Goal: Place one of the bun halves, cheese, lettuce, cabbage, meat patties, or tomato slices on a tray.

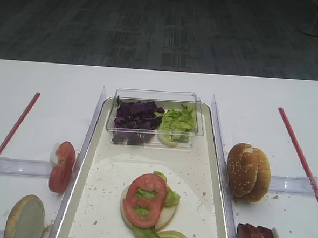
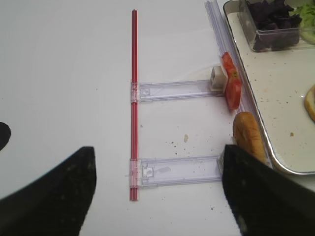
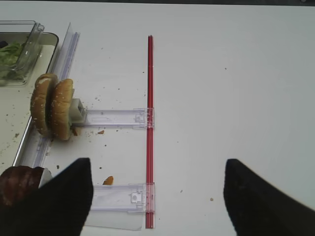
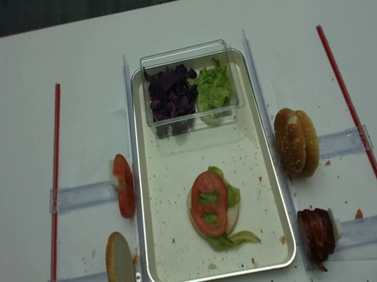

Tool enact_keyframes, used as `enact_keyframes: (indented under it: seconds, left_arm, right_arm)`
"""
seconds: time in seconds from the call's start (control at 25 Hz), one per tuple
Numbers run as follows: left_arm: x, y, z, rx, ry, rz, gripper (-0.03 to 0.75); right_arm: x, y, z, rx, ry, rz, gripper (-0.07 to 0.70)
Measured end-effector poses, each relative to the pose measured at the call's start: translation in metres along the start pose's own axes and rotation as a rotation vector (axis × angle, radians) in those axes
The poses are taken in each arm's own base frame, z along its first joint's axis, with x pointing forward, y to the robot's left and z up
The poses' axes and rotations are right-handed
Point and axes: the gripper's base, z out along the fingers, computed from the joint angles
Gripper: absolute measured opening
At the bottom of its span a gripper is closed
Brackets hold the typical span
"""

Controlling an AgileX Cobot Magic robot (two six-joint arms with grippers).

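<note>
Left gripper [image 2: 155, 194]: jaws spread wide with nothing between them, hanging over bare table well left of the tray, above a clear plastic rail.
Right gripper [image 3: 157, 196]: jaws spread just as wide, holding nothing, over bare table right of the tray.
Tray [image 4: 155, 190]: cream floor flecked with crumbs, lying between the two sets of rails.
Stack on the tray: a bun half [image 4: 234, 214], cut face up, lies on the near half of the tray floor; lettuce [image 4: 234, 195] sits on it and spills over its near edge; one tomato slice [image 4: 209, 203] lies flat on top, green showing through its seed pockets.
Clear plastic box [image 1: 196, 121]: rests at the far end of the tray, cabbage [image 1: 136, 115] on its left side, more light green leaves on its right.
Tomato slices [image 1: 62, 166]: stand on edge just outside the tray's left rim, against a small white block.
Lone bun half [image 1: 25, 218]: stands on edge left of the tray's near corner.
Bun halves [image 1: 247, 172]: two together on edge just outside the tray's right rim.
Maroon-brown slices [image 4: 317, 232]: stacked on edge right of the tray's near corner.
Red rods [image 4: 56, 195]: one lies well out from the tray on each side.
</note>
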Motion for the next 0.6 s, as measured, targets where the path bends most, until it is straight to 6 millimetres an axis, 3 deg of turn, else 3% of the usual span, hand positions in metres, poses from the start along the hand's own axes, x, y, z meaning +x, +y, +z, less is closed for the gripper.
enact_keyframes:
  seconds: [0.6]
  left_arm:
    - [0.0,0.0,0.0,0.0,0.0,0.002,0.493]
  right_arm:
    - [0.0,0.0,0.0,0.0,0.0,0.0,0.571]
